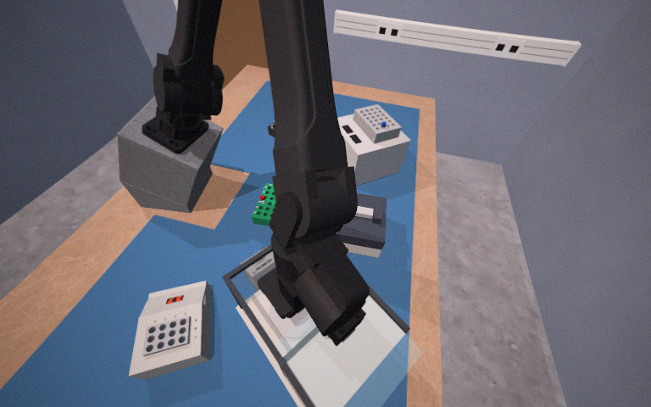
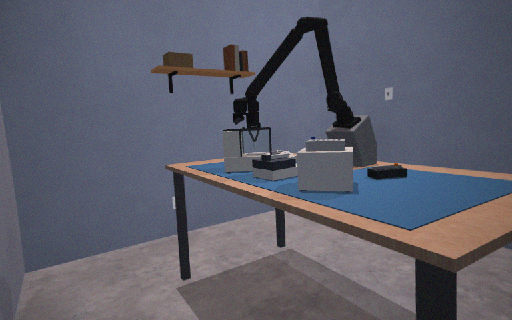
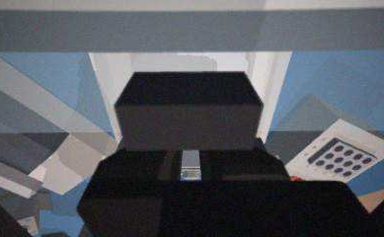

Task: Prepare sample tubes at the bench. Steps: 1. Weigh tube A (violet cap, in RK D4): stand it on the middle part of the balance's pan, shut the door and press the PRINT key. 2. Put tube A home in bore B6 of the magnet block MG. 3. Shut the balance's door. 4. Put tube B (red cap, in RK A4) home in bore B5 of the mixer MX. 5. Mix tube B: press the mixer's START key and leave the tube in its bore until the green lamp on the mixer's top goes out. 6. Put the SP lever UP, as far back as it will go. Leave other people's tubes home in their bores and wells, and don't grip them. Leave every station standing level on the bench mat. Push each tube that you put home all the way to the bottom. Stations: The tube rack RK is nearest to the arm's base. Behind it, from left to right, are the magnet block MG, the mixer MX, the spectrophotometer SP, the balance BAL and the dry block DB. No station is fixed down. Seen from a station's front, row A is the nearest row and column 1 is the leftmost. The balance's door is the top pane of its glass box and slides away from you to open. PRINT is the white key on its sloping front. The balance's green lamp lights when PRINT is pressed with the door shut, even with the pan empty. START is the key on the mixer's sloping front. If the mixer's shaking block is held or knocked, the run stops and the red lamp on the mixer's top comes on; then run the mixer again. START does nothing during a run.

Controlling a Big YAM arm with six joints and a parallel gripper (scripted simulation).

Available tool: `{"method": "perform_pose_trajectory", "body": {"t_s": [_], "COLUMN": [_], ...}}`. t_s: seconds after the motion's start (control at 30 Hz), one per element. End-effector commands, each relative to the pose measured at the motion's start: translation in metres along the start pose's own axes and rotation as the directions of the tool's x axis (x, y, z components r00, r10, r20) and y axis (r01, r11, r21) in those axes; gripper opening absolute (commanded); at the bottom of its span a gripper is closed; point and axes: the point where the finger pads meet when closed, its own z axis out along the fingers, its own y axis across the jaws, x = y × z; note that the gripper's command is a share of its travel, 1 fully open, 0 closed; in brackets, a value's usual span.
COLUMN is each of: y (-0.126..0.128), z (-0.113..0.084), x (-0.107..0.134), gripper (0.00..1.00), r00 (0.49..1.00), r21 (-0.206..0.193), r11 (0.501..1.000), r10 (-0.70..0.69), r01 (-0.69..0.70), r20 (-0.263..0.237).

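Top: arm [image 1: 314,211]'s over the balance [image 1: 292,372] [image 2: 231,145], fingertips hidden. Exterior: end effector [image 2: 254,140] looks nearly closed inside the balance's frame, pinching tube A [image 2: 254,145], pale end poking below. Wrist: narrow gap, violet cap not visible.

Looked like a laboratory. Had a wooden bench [image 1: 425,302] [image 2: 469,241] [image 3: 383,198] with a blue mat [image 1: 97,337] [image 2: 401,206] [image 3: 342,79] spread on top. Carried a glass-boxed balance [image 1: 329,368] [image 2: 233,164] [image 3: 272,89], a low dark-topped spectrophotometer [image 1: 367,232] [image 2: 273,168] [image 3: 18,148], a white mixer [image 1: 379,158] [image 2: 325,172] with a bored block, a green tube rack [image 1: 262,214] and a dry block [image 1: 166,335] [image 3: 345,158] with round wells and a red display. Was fitted with a socket rail [image 1: 455,37] on the plain wall.
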Motion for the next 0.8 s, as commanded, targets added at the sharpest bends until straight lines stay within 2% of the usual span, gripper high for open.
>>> {"method": "perform_pose_trajectory", "body": {"t_s": [0.0, 0.07, 0.47, 0.53, 0.57, 0.63, 0.77], "y": [-0.008, -0.003, -0.002, -0.002, -0.008, -0.003, -0.002], "z": [-0.011, -0.028, -0.049, -0.049, -0.037, -0.053, -0.061], "x": [-0.019, -0.024, -0.024, -0.024, -0.019, -0.024, -0.024], "gripper": [0.09, 0.09, 0.09, 0.09, 0.09, 0.09, 0.09], "r00": [1.0, 0.998, 0.998, 0.998, 1.0, 0.999, 0.998], "r21": [0.004, 0.009, 0.009, 0.009, 0.004, 0.01, 0.01], "r11": [1.0, 1.0, 1.0, 1.0, 1.0, 1.0, 1.0], "r10": [-0.009, -0.022, -0.023, -0.023, -0.009, -0.022, -0.023], "r01": [0.009, 0.021, 0.022, 0.022, 0.009, 0.021, 0.023], "r20": [0.02, 0.051, 0.052, 0.052, 0.02, 0.049, 0.053]}}
